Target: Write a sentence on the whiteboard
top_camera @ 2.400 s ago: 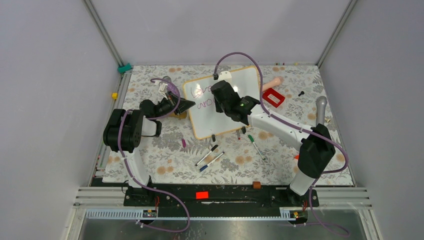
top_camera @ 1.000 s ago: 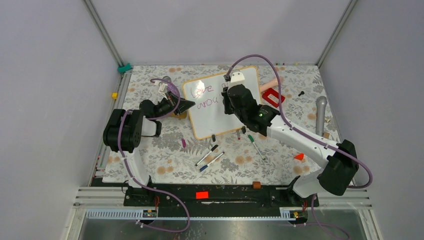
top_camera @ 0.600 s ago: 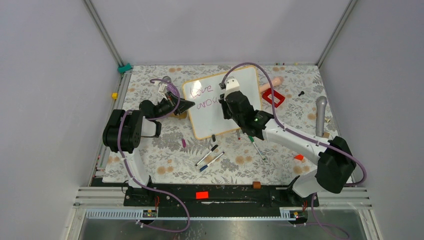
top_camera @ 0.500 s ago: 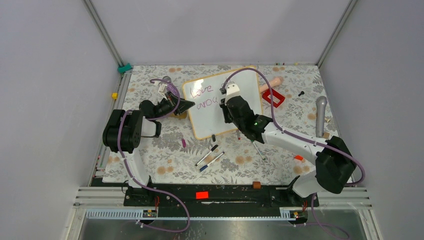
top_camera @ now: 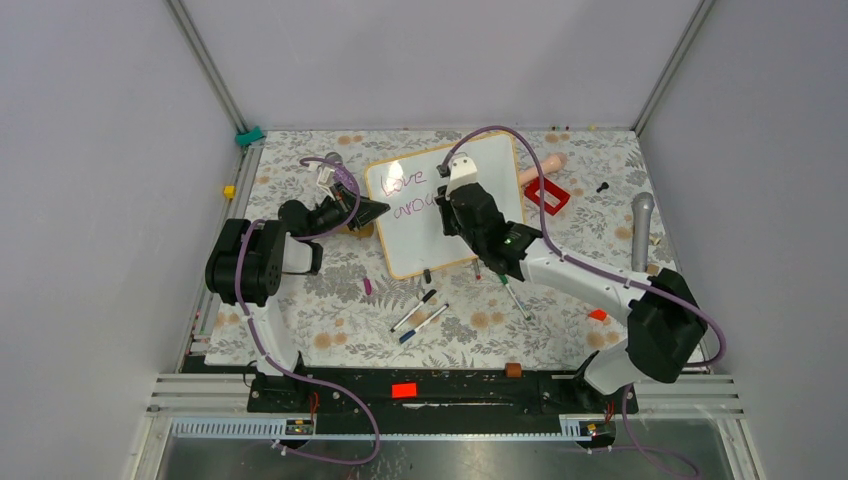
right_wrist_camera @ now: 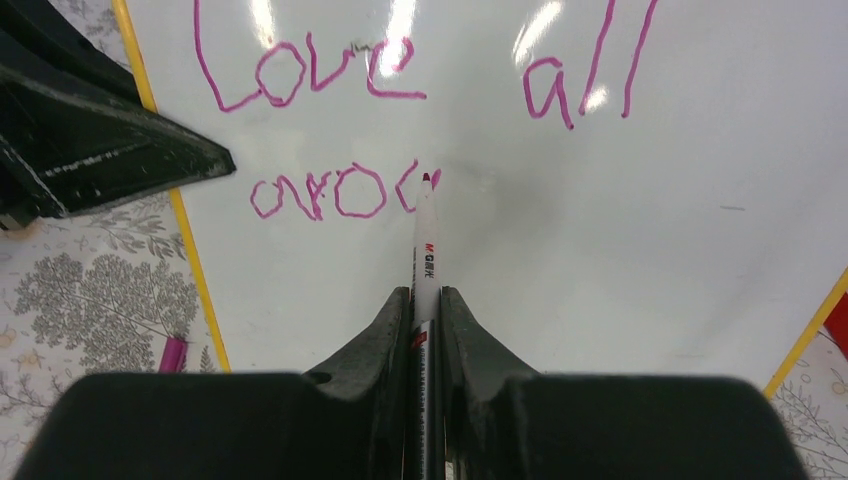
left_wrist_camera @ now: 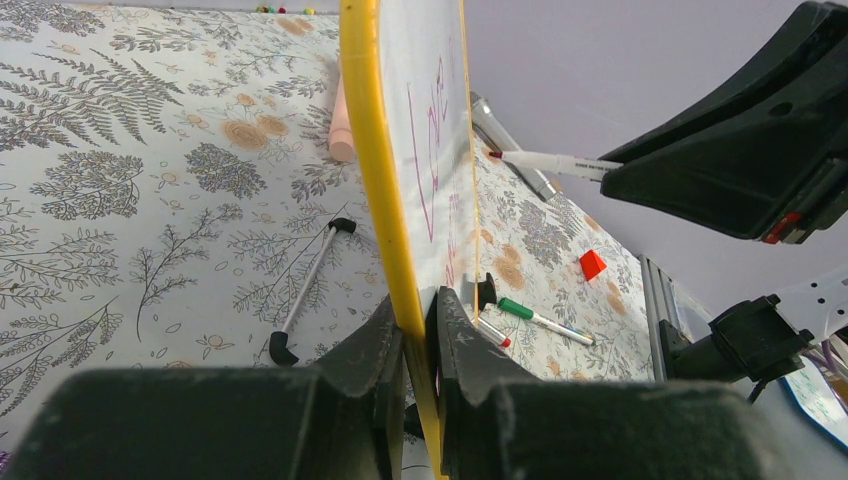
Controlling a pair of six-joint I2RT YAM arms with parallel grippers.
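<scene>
The whiteboard (top_camera: 420, 225) lies tilted at the table's middle, its white face (right_wrist_camera: 560, 260) filling the right wrist view. On it the sentence (right_wrist_camera: 310, 75) reads "Love all" in pink, with "arou" (right_wrist_camera: 340, 190) begun on the line below. My right gripper (right_wrist_camera: 427, 305) is shut on a white marker (right_wrist_camera: 426, 250) whose pink tip is just off the board near the last stroke. My left gripper (left_wrist_camera: 418, 310) is shut on the whiteboard's yellow-orange frame (left_wrist_camera: 375, 150) at its left edge. In the top view the right gripper (top_camera: 462, 205) hovers over the board and the left gripper (top_camera: 368, 210) is at the frame.
Loose markers (top_camera: 420, 312) lie in front of the board, a green-capped one (top_camera: 512, 292) near the right arm. A red square frame (top_camera: 548, 195), a peach stick (top_camera: 545, 165), a grey microphone (top_camera: 640, 225) and an orange wedge (top_camera: 598, 314) lie to the right. A purple cap (top_camera: 367, 286) lies at the left.
My right arm with the marker has shifted only slightly by the second line. The left gripper has held the frame still.
</scene>
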